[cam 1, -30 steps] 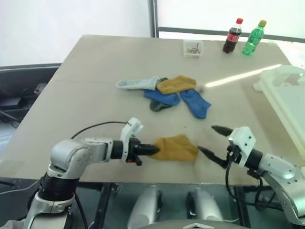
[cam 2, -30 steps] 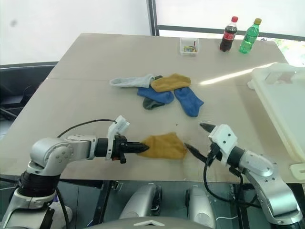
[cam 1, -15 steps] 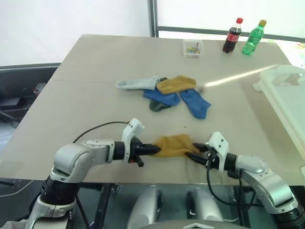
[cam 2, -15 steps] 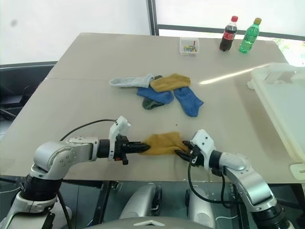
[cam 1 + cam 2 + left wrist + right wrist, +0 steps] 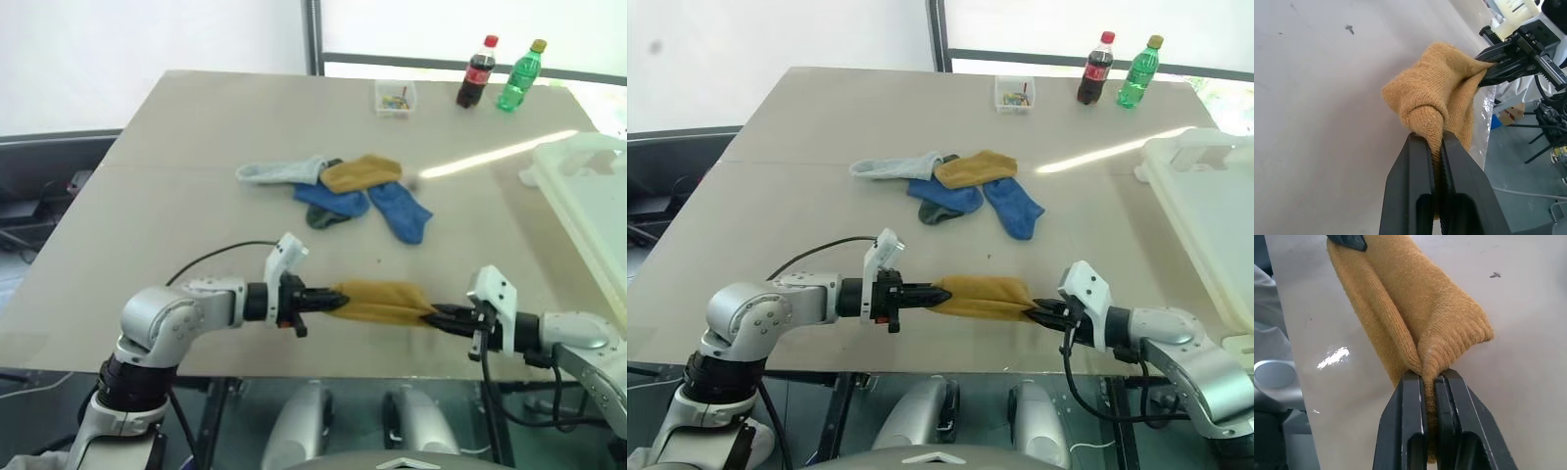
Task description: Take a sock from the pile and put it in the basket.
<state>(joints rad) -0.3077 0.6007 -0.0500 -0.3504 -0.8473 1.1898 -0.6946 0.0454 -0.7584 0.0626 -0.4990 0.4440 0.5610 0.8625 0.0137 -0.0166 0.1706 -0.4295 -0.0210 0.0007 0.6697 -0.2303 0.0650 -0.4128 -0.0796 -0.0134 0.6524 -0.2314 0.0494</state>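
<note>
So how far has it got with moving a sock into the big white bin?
Done: one yellow sock is off the pile. In hand: the left end effector and the right end effector each pinch one end of it, stretched between them above the table's near edge. Left: carrying it to the white bin at the right and dropping it in.

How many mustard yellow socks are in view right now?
2: one mustard sock stretched between the left gripper and right gripper; another atop the pile. More may be hidden underneath.

cola bottle (image 5: 479,71), green bottle (image 5: 519,75) (upright), clear box (image 5: 396,98)
</note>
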